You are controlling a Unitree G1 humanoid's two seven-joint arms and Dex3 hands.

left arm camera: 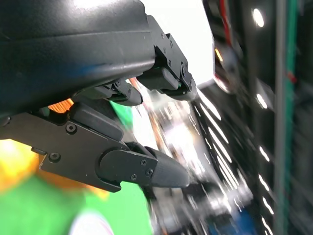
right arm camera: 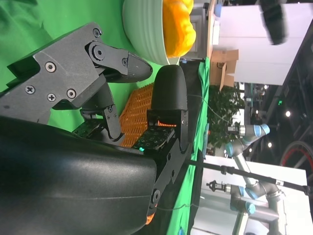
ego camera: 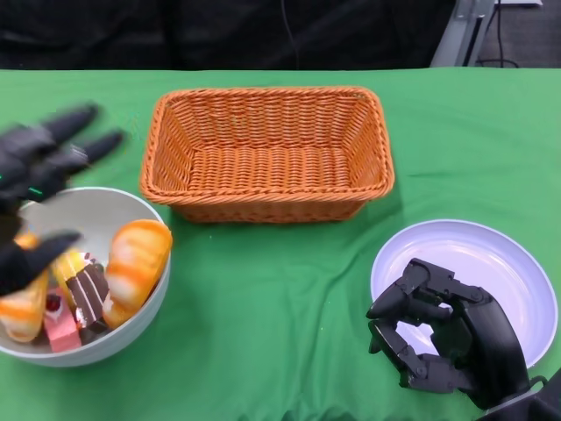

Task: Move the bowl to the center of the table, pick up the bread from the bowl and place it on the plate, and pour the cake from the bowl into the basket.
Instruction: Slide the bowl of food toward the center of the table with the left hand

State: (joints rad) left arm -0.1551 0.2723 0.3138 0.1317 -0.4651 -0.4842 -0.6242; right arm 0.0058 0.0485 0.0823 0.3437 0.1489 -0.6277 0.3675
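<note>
Left of the orange woven rectangular basket [ego camera: 267,153], near the table edge, sits the grey round bowl [ego camera: 105,215], holding golden bread rolls [ego camera: 138,256] and small cake slices [ego camera: 74,307]. My left hand [ego camera: 35,189] hovers over its rim, fingers spread, grasping nothing. Right of the basket, my right hand [ego camera: 443,338] hovers curled and empty over the white round plate [ego camera: 491,254].

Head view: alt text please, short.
On a green table, the left hand, fingers spread, hovers blurred over a bowl of bread and cake pieces at lower left. An empty orange basket sits behind; the right hand, fingers curled, is over a white plate.
</note>
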